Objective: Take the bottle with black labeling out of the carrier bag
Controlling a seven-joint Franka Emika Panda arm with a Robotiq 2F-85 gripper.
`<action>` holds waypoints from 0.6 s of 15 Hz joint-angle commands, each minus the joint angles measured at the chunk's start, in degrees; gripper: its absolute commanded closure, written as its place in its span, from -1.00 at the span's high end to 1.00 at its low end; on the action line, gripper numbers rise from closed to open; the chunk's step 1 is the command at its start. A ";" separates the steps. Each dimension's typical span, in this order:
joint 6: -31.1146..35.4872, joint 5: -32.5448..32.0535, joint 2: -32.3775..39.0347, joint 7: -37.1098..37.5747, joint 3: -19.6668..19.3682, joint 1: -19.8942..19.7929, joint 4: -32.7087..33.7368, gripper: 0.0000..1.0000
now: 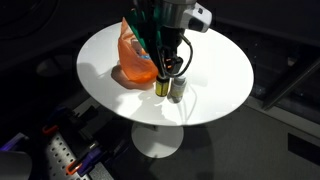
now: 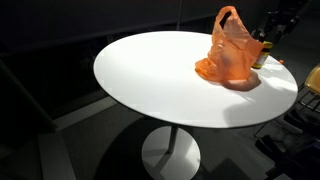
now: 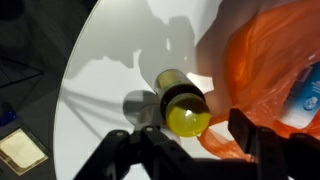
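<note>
A bottle with a yellow cap and a dark label (image 3: 184, 108) stands upright on the white round table (image 1: 105, 50), just outside the orange carrier bag (image 1: 135, 55). It also shows in both exterior views (image 1: 163, 86) (image 2: 260, 50). My gripper (image 3: 190, 135) hangs straight above it with its fingers spread wide on either side of the cap, holding nothing; it also shows in an exterior view (image 1: 170, 68). A grey round shape (image 3: 140, 106) lies beside the bottle; I cannot tell if it is a shadow or another object. The bag (image 3: 270, 80) lies crumpled to the right.
Something blue and white (image 3: 306, 90) shows inside the bag's opening. The table edge curves close on the left of the wrist view, with dark floor beyond it. Dark equipment stands on the floor around the table (image 1: 60, 150).
</note>
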 commanded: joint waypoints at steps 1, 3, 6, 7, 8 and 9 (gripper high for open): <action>-3.74 1.83 -2.23 -2.77 0.89 -0.57 0.62 0.99; -6.85 1.38 -4.06 -3.16 1.17 -0.24 0.54 1.00; -12.93 0.65 -6.81 -3.06 1.89 0.57 1.10 1.00; -14.58 0.38 -7.56 -2.81 2.21 0.96 1.34 1.00; -15.96 -0.42 -8.21 -1.65 2.64 1.51 1.66 1.00; -17.09 -1.25 -8.66 -0.34 3.14 2.03 2.01 1.00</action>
